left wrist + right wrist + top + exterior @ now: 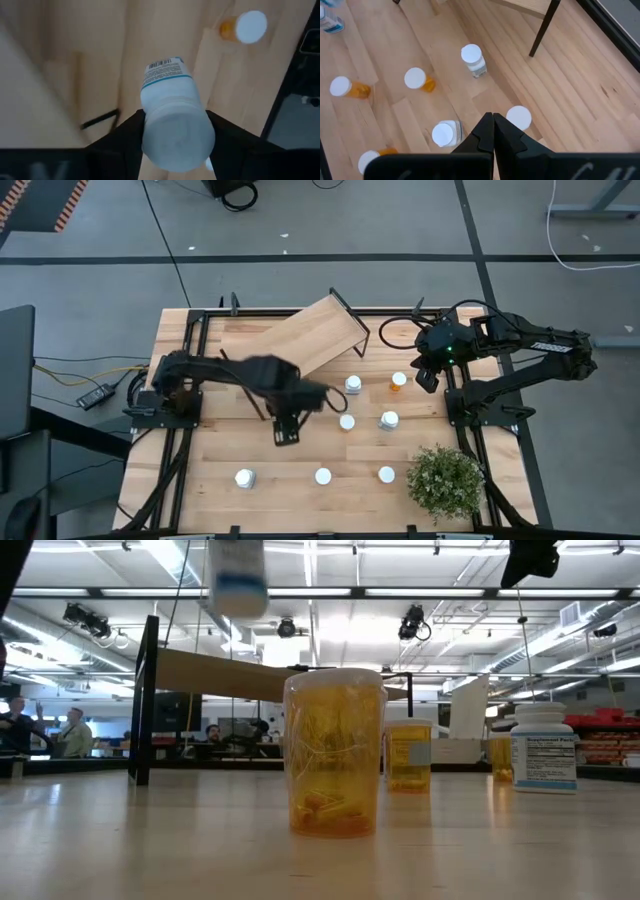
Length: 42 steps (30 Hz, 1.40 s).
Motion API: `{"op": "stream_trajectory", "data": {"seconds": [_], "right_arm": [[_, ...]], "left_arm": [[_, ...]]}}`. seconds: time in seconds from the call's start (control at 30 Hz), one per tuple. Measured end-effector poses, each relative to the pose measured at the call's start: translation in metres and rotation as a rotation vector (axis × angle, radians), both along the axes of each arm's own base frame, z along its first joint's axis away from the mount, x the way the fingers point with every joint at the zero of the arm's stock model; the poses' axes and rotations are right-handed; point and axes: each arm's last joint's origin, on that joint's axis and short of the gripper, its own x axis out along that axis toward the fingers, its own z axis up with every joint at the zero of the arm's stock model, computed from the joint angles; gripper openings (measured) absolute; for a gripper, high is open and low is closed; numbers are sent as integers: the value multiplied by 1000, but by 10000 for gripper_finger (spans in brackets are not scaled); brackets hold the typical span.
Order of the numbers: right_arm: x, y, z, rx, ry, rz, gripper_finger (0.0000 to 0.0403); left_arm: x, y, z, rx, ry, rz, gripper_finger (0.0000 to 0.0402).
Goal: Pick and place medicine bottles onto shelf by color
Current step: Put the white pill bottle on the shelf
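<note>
Transport step: left hand [175, 131] clamped on white-bodied bottle [172, 112], lifted clear of counter [220, 455], near shelf [305, 335]. Right hand [493, 131] closed, empty, parked at counter's right. Next: carry to shelf, set upright with whites.

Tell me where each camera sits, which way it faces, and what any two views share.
High view: overhead, straight down on the table; both arms, shelf.
Low view: at tabletop height, level across; an orange bottle close up, the held white bottle up top.
Left wrist view: on the left arm, past the left pincer shut on the white bottle.
Right wrist view: on the right arm, past the shut right pincer, down at standing bottles.
Shared: low and left wrist views both show the held white bottle.
</note>
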Motion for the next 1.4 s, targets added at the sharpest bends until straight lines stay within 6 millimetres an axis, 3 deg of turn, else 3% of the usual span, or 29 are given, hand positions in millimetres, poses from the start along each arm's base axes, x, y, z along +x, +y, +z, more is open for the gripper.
{"op": "stream_trajectory", "data": {"seconds": [0.17, 0.43, 0.6, 0.93, 1.2, 1.4], "right_arm": [[0, 0, 0, -1, -3, 0, 6], [1, 0, 0, 18, -14, -30, 6], [1, 0, 0, 23, -16, -38, 6], [1, -1, 1, -2, -20, -72, 6], [4, -2, 3, -31, -68, -83, 6], [5, -2, 4, -24, -78, -94, 6]], "left_arm": [[-17, 33, 39, 26, -147, 76, 179], [-37, 88, 46, 112, -156, 192, 176], [-48, 112, 33, 147, -95, 190, 183], [-101, 135, 5, 172, 46, 234, 185], [-113, 159, -22, 187, 173, 282, 184], [-116, 169, -24, 183, 183, 320, 196]]}}
